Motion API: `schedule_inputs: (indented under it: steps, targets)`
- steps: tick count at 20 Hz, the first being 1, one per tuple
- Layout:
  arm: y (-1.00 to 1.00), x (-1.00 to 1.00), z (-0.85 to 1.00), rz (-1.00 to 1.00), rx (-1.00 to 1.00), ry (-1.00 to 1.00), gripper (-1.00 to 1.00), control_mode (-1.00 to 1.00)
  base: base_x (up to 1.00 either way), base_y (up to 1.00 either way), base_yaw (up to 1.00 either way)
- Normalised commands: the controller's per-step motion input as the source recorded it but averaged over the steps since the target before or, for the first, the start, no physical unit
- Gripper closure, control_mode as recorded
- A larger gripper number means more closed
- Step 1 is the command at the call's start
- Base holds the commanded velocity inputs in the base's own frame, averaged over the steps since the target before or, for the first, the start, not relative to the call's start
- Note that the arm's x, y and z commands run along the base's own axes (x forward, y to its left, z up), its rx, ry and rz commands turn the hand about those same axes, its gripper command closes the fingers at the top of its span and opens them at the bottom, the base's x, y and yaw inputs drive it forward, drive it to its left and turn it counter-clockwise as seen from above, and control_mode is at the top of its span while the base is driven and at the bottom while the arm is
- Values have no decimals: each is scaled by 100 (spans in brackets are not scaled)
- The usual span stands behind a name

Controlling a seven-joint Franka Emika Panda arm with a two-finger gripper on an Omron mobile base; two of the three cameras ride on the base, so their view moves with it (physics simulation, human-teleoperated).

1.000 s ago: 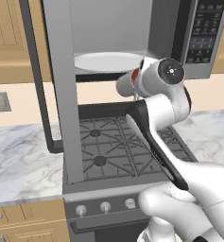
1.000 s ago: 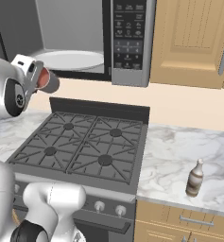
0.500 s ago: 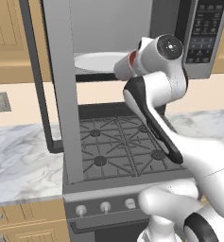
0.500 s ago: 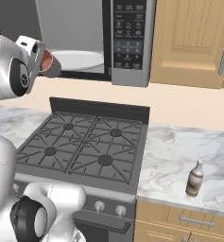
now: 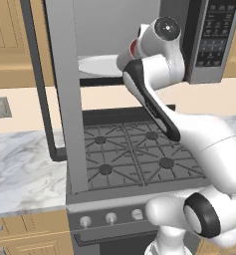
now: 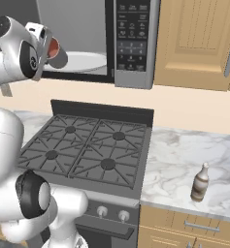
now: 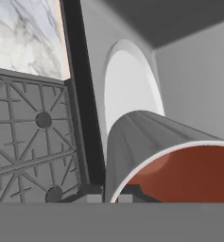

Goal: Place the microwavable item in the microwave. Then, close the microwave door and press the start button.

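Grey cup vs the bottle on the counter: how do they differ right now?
The grey cup is held up at the open microwave, tipped on its side; the bottle stands upright on the marble counter. The cup is wide, plain grey, with reddish contents; the bottle is slim, brown and white, with a narrow neck.

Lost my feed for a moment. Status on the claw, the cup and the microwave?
Claw shut on the cup, cup tilted sideways. Cup at the microwave mouth, not yet on the turntable plate. Microwave door wide open, nothing blocking.
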Motion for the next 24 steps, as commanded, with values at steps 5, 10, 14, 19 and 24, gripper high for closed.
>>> schedule_inputs:
  steps: [5, 10, 14, 19, 24]
  targets:
    - [0, 61, 0, 0, -1, 6, 100, -100, 0, 0, 0]
    - [0, 74, 0, 0, 0, 13, 100, -100, 0, 0, 0]
    - [0, 73, 0, 1, 0, 15, 100, -100, 0, 0, 0]
    - [0, 61, -7, 2, -1, 17, 100, -100, 0, 0, 0]
    - [0, 32, -10, 3, -5, 17, 100, -100, 0, 0, 0]
